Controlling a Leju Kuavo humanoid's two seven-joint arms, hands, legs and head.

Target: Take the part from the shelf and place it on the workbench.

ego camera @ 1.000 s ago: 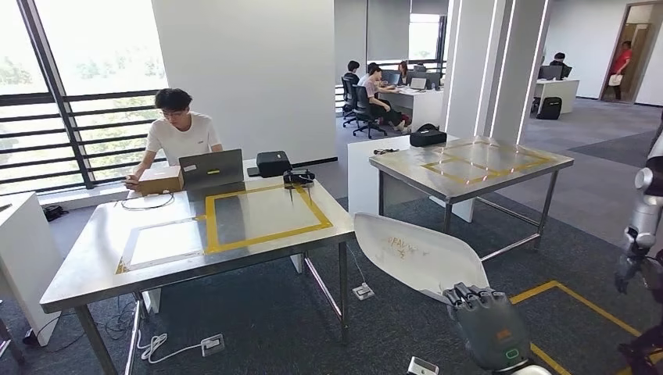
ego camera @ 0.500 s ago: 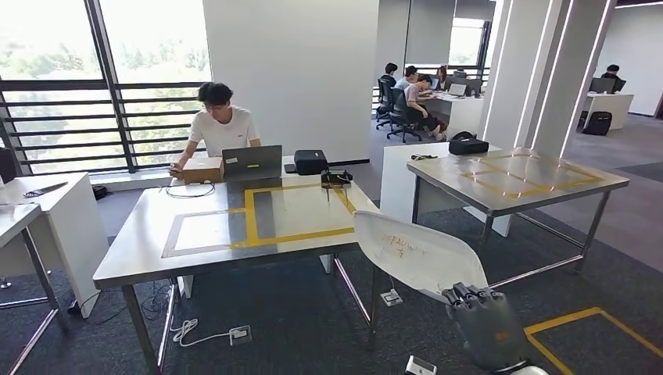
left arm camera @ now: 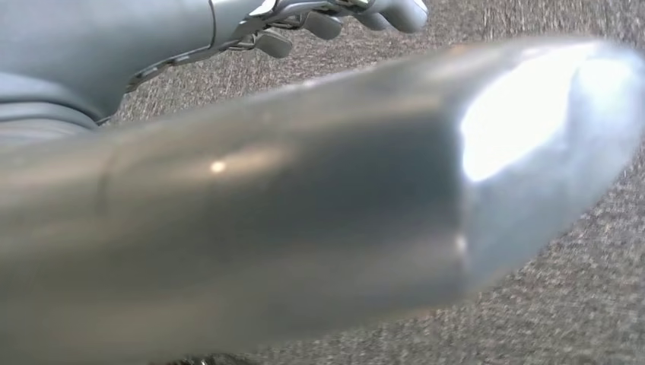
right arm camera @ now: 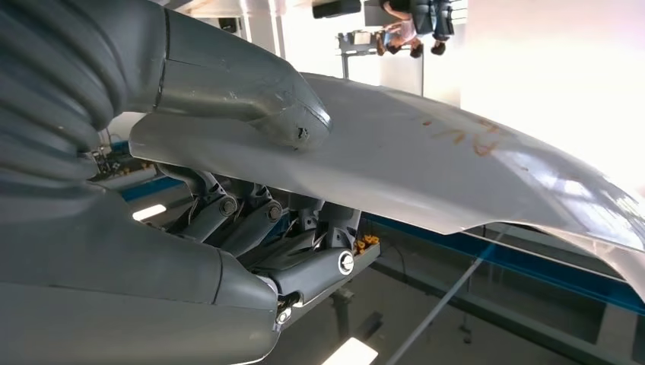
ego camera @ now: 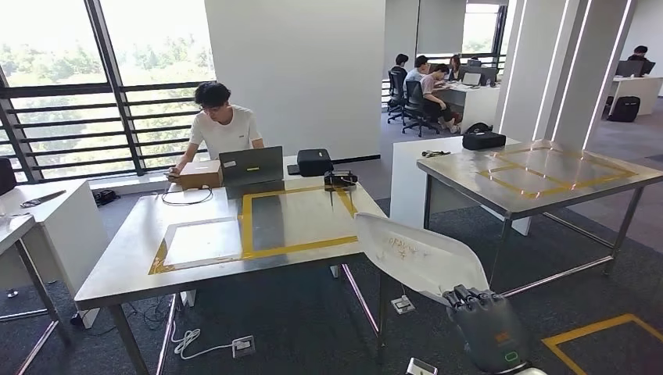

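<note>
Head view: I've got the white curved sheet-metal part (ego camera: 418,256) carried in the right hand (ego camera: 486,326), clear of the floor and just off the near right corner of the steel workbench with yellow tape outlines (ego camera: 141,262). I reckon the trick is keeping it level while I close in, then setting it flat inside the taped frame, well away from the grey laptop (ego camera: 251,166) at the far edge.

Left wrist view: left hand (left arm camera: 335,17) hangs over grey carpet, fingers curled, nothing visibly in it.

Right wrist view: thumb on top, fingers (right arm camera: 251,217) underneath, clamping the panel's edge, with the panel reaching out beyond the hand.
</note>
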